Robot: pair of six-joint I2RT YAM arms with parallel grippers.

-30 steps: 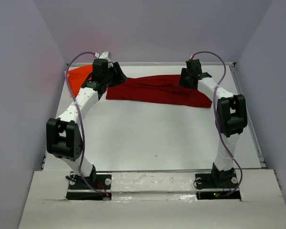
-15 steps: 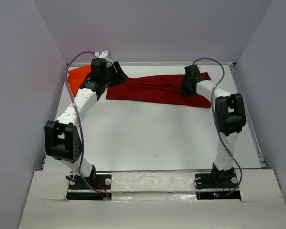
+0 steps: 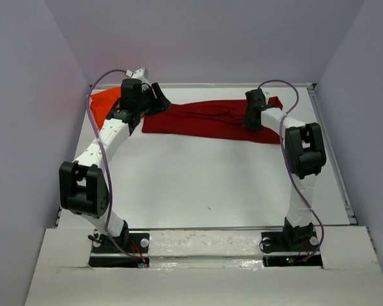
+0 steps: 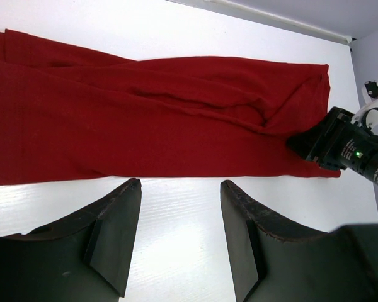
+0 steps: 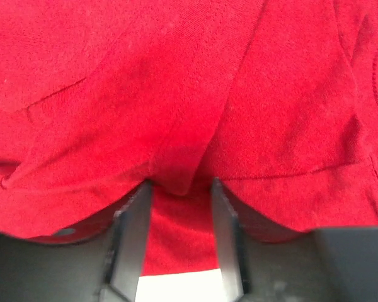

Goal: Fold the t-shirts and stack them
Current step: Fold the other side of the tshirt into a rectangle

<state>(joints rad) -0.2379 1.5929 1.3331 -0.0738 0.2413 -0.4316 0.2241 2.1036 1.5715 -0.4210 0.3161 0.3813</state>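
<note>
Crimson shirt spread flat; orange shirt behind left arm.

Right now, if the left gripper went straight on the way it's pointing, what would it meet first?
Probably the near edge of the crimson t-shirt, lying just past the tips of the open left gripper. Pitched steeply down, it could touch the bare white table first; depth is unclear.

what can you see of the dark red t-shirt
The dark crimson t-shirt is plain soft knit cloth, folded into a long wrinkled band lying flat across the far side of the white table. The right gripper presses onto its right end, straddling a small raised ridge of cloth. The left gripper hangs open beside its left end, just short of its edge.
</note>
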